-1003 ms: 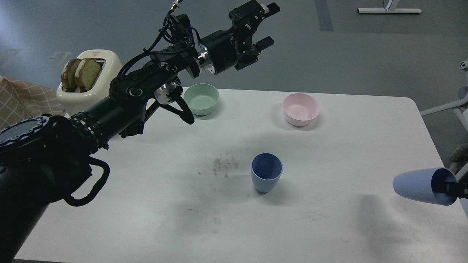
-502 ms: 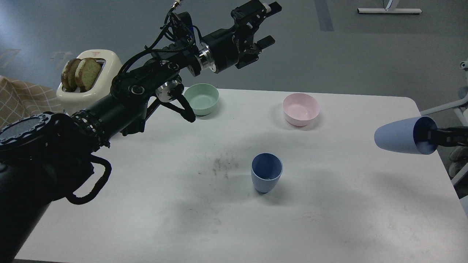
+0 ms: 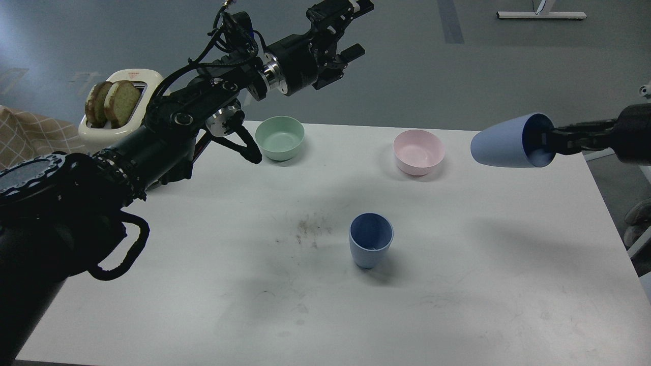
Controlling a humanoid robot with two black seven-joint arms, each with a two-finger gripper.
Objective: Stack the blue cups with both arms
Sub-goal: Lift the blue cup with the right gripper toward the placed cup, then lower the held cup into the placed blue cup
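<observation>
Right hand [image 3: 552,140] is gripping one cup [image 3: 503,147] by its rim, lying sideways; the upright cup [image 3: 370,246] is sitting down-left of it. I'm keeping my left hand [image 3: 346,30] wide, farther off.

Upright pale blue tapered plastic cup [image 3: 371,240]: matt outside, darker inside. Second matching blue plastic cup [image 3: 511,141], same matt finish. Mint-green plastic bowl [image 3: 279,138] and pink plastic bowl [image 3: 418,151], smooth with slight sheen. White smooth tabletop [image 3: 457,284], scuffed and smudged. Cream glossy toaster [image 3: 124,114]. Black matt left arm [image 3: 168,127] with polished silver metal wrist ring [image 3: 271,77].
</observation>
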